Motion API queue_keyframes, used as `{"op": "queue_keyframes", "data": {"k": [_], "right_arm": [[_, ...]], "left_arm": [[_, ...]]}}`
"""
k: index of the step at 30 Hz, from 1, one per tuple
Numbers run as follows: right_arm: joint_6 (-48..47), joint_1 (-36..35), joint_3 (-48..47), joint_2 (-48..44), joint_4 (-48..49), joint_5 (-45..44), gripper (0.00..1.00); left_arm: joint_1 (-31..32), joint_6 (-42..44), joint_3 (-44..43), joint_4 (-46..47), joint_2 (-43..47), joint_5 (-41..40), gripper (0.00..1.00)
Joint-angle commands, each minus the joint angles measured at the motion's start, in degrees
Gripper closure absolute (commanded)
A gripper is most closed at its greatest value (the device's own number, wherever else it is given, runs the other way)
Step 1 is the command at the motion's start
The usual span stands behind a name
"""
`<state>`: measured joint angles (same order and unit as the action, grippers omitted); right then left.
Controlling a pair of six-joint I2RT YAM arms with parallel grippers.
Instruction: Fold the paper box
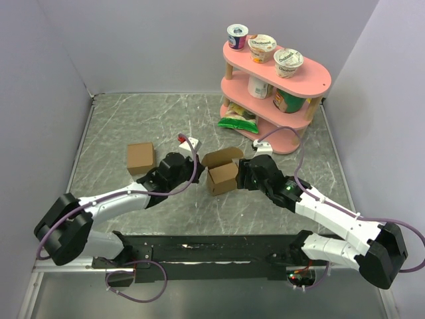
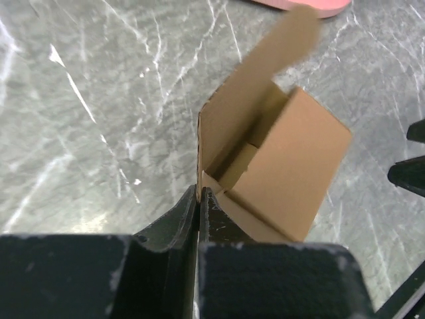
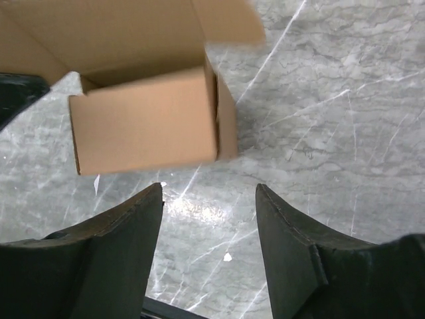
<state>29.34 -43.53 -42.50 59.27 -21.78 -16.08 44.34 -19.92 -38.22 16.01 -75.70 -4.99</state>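
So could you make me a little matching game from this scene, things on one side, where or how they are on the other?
Things:
1. paper box
2. cardboard cube
3. pink shelf
4. right gripper

States:
A. open wide
B. closed up, sitting off to the left
C. top flap up, in the middle
D. far right, yogurt cups on top

Pairs: 1-C, 2-B, 3-D, 4-A

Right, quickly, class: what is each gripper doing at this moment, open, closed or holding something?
Left gripper: closed, apparently pinching the edge of the paper box.
Right gripper: open, holding nothing.
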Motion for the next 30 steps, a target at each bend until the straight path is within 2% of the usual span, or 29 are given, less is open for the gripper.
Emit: {"op": "queue_keyframes", "data": {"k": [1,11,13,21,30], "right_arm": [[-1.48,1.33,-2.85,0.50,3.14,0.07,0.32],[-0.08,7.49,0.66,3.22,15.26,10.53,0.35],[-0.95,9.15,0.40,4.97,17.29,11.67,0.40],[-4.03,9.95,-1.45,10.16,19.14,13.44,0.49],[-4.03,10.04,-0.30,13.33,21.52,12.65,0.51]], "left_arm": [[1.28,3.13,1.21,-0.98,3.72,-4.14,0.92],[1.81,4.72,3.15,0.78,3.72,-1.60,0.93],[1.81,4.80,3.76,1.65,3.72,-1.33,0.93],[1.81,4.72,3.33,2.27,3.10,-0.98,0.94],[1.81,5.33,2.88,2.10,2.31,-0.28,0.95]]}}
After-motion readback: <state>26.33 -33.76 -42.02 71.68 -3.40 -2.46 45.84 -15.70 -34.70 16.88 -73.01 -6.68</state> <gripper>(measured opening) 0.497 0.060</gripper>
